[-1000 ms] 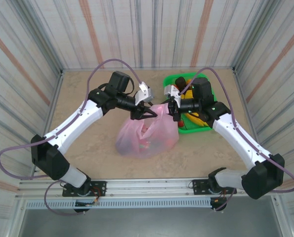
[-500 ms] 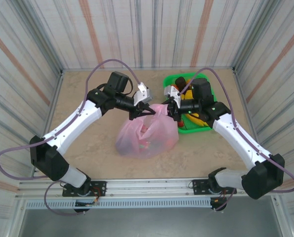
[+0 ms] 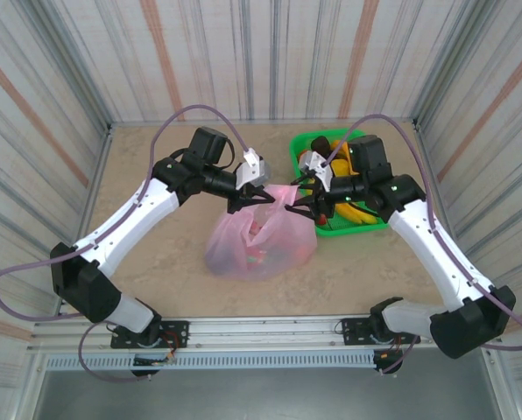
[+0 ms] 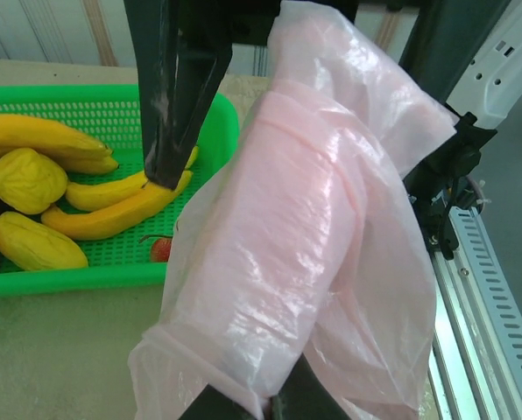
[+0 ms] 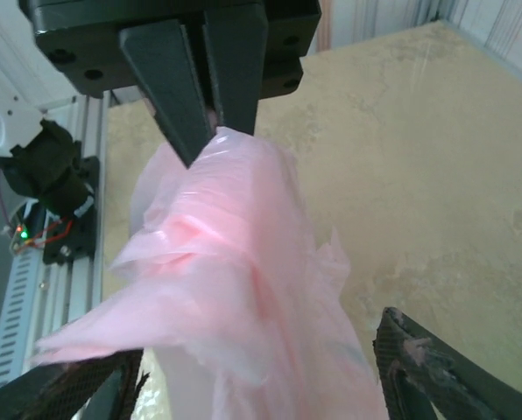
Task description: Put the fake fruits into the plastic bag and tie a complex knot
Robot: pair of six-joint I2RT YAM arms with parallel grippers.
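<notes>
The left gripper pinches the top of the bag tight while the right gripper hangs open around it, and the bag sits in the middle of the table beside the tray, so I think the right one should grab low and pull slowly.

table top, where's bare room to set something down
Bare table: the near strip in front of the plastic bag, and the far-left corner behind the left arm. Crowded where left pincer and right pincer meet the bag's top, beside the green tray.
</notes>
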